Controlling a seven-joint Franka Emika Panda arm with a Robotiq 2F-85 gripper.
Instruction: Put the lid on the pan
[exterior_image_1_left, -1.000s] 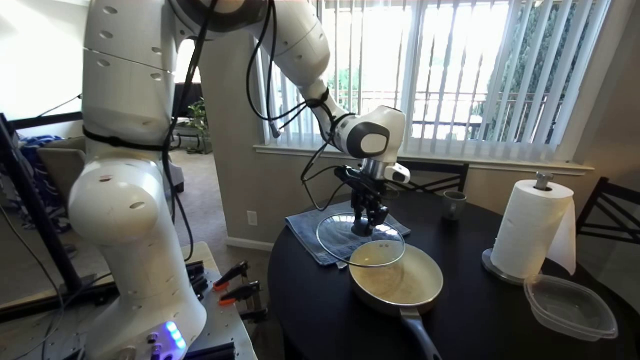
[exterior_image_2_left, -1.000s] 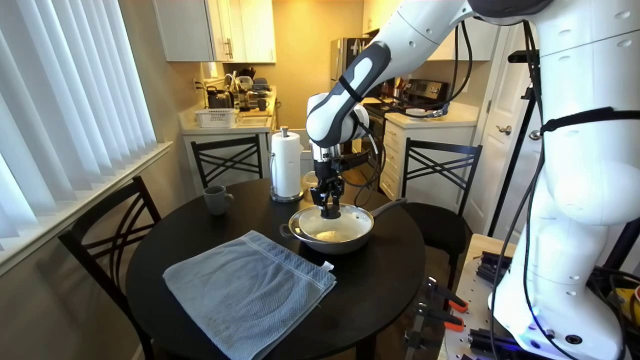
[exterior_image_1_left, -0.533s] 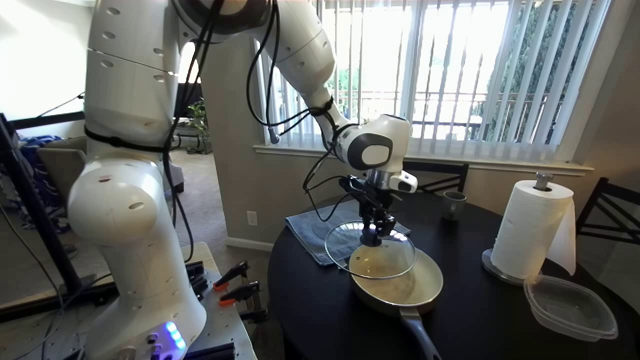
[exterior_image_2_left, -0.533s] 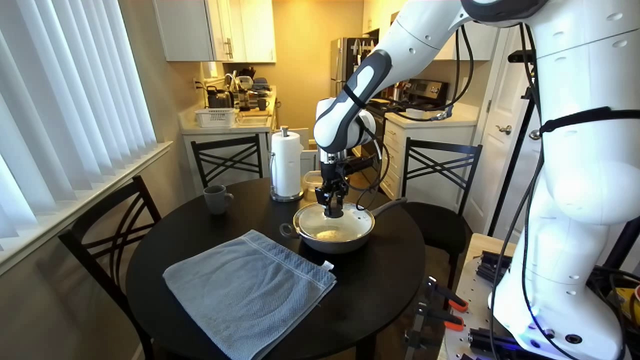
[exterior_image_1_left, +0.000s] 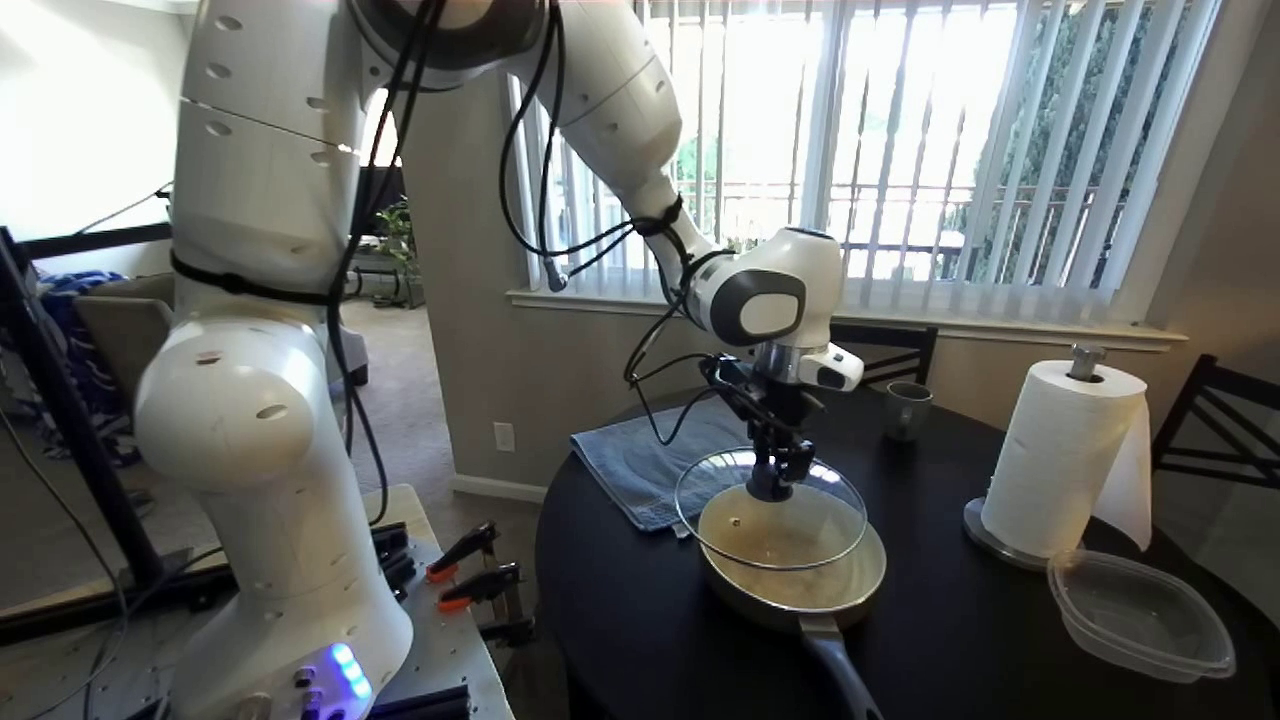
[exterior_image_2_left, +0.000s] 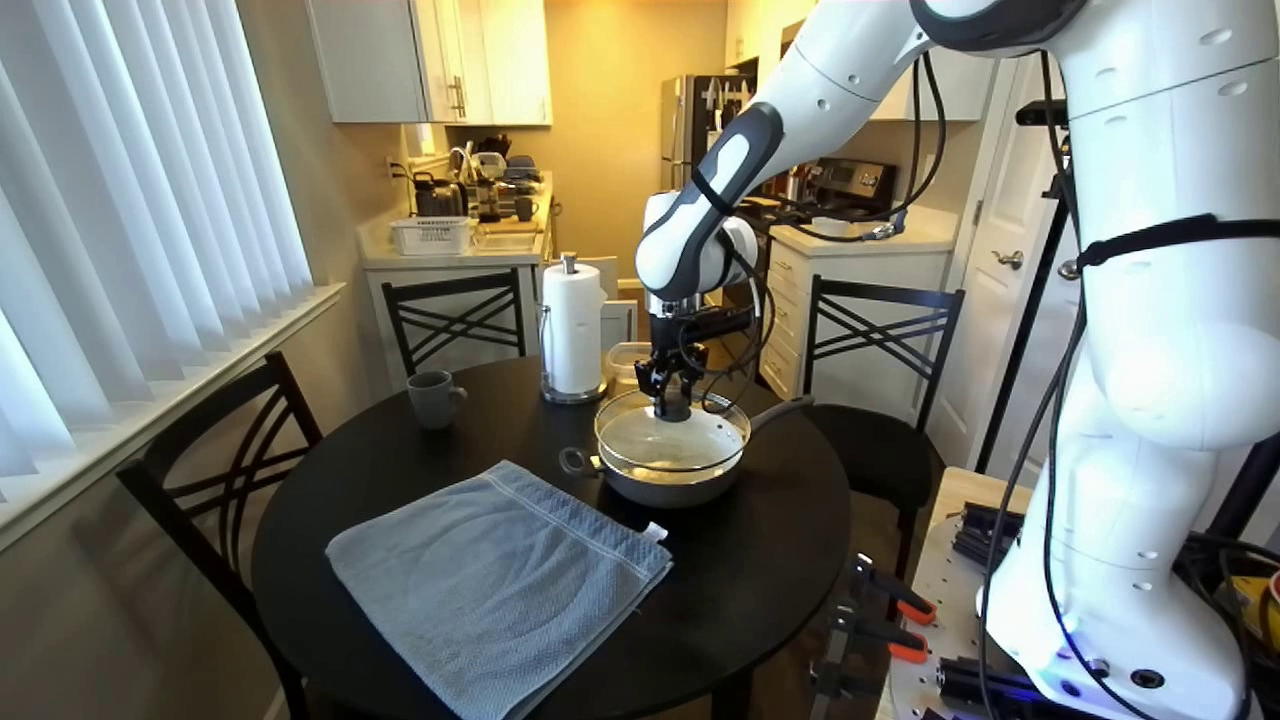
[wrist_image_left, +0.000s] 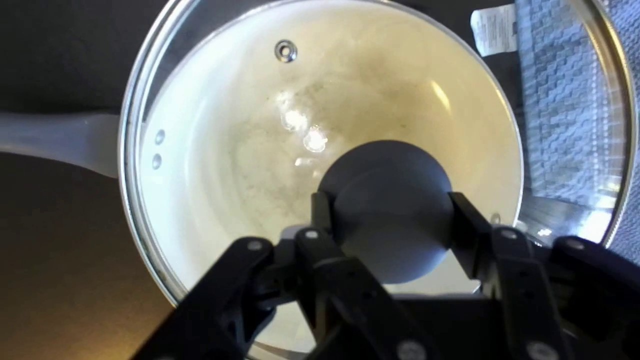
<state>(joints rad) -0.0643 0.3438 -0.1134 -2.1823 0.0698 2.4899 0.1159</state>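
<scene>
Dining table (exterior_image_1_left: 630, 610), with the lid (exterior_image_1_left: 770, 540) hung from the pincer (wrist_image_left: 387, 215), just over the pan (exterior_image_2_left: 672, 492).

The pincer is narrowed on the dark centre knob (wrist_image_left: 385, 170), probably because a central hold lets the glass hang evenly for seating. Below it the pan sits uncovered, its handle (exterior_image_1_left: 843, 668) pointing clear. Beside the pan, on the round black table, lies a folded blue towel (exterior_image_2_left: 500, 580); farther from the pincer, a mug (exterior_image_2_left: 432, 402), then the window (exterior_image_1_left: 900, 130).

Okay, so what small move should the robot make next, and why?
I'd probably nudge the lid slightly toward the handle before lowering: the gripper holds the lid's knob above the pan, and in the wrist view the lid overhangs more on the towel side, though camera angle may exaggerate that.
</scene>
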